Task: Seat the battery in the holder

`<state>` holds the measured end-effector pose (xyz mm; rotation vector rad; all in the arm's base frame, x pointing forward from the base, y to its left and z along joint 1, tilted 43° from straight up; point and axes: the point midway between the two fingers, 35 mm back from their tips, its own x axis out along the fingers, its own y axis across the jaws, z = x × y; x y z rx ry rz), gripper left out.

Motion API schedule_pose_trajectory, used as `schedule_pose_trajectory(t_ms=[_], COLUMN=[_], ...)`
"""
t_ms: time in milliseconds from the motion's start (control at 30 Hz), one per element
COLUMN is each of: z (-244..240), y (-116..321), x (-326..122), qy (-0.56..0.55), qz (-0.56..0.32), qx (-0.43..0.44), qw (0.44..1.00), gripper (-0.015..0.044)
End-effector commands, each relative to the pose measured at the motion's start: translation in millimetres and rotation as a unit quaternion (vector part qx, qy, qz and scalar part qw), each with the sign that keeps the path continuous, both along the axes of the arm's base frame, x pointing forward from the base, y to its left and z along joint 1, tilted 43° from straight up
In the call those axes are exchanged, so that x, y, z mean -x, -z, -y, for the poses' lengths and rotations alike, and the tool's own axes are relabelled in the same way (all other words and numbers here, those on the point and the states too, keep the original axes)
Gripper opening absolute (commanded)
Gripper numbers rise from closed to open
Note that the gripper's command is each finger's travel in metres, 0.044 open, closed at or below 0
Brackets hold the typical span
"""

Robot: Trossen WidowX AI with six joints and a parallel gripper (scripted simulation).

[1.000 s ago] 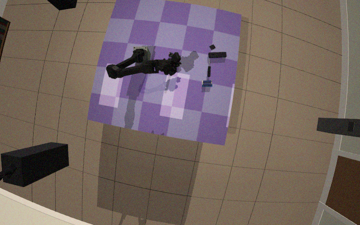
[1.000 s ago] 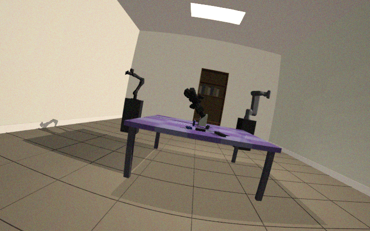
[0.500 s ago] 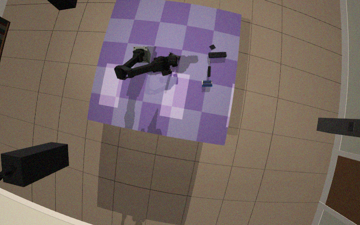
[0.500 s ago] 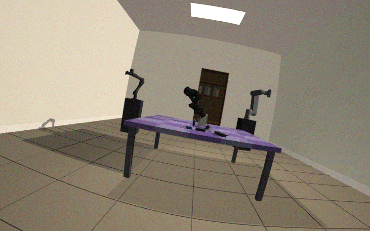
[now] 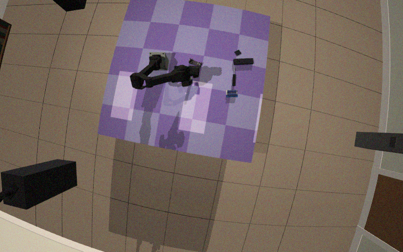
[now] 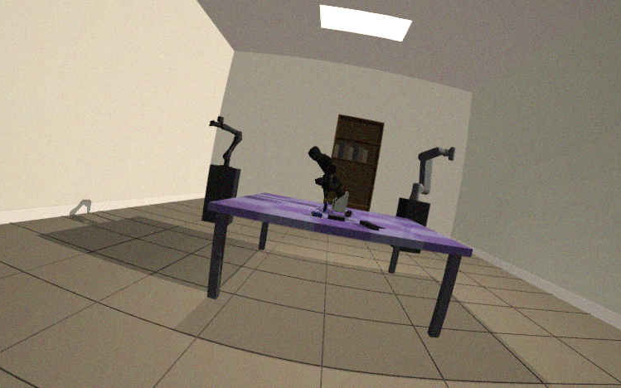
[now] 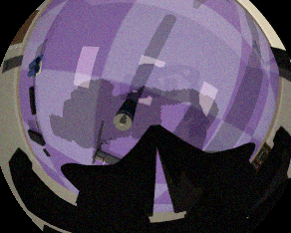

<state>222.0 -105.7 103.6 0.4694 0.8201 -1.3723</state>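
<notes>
The battery [image 7: 124, 119] [image 6: 325, 206] stands upright on the purple checkered table, a dark cylinder with its pale round end up. In the top view I cannot make it out; the arm may cover it. The holder [image 5: 195, 62] [image 7: 107, 158] lies on the table beside the gripper body, partly hidden by a finger in the wrist view. It is small and dark with metallic ends, and I see no battery in it. My gripper [image 7: 155, 128] is shut and empty, above the table with the battery ahead of its fingertips in the wrist view. The spring and lip are too small to tell apart.
Toward the table's far side from the arm base lie a blue double-cylinder piece [image 5: 232, 93], a screwdriver [image 5: 234, 79], a long black box [image 5: 243, 61] and a small black block [image 5: 238, 52]. The pale base plate [image 5: 165, 64] is close to the holder.
</notes>
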Motion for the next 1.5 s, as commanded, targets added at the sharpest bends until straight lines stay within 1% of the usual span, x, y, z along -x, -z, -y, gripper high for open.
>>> schedule_pose_trajectory(t_ms=[0,67,267,1467], z=[23.1,30.4,31.2,21.9], y=[24.9,31.9,32.8,42.0], x=[5.2,7.0,6.2,-50.3], qy=[0.002,0.002,0.002,0.002], qz=[-0.007,-0.007,-0.007,-0.005], qx=[0.004,0.006,0.006,0.006], qw=[1.0,1.0,1.0,1.0], gripper=[0.0,0.0,0.0,0.0])
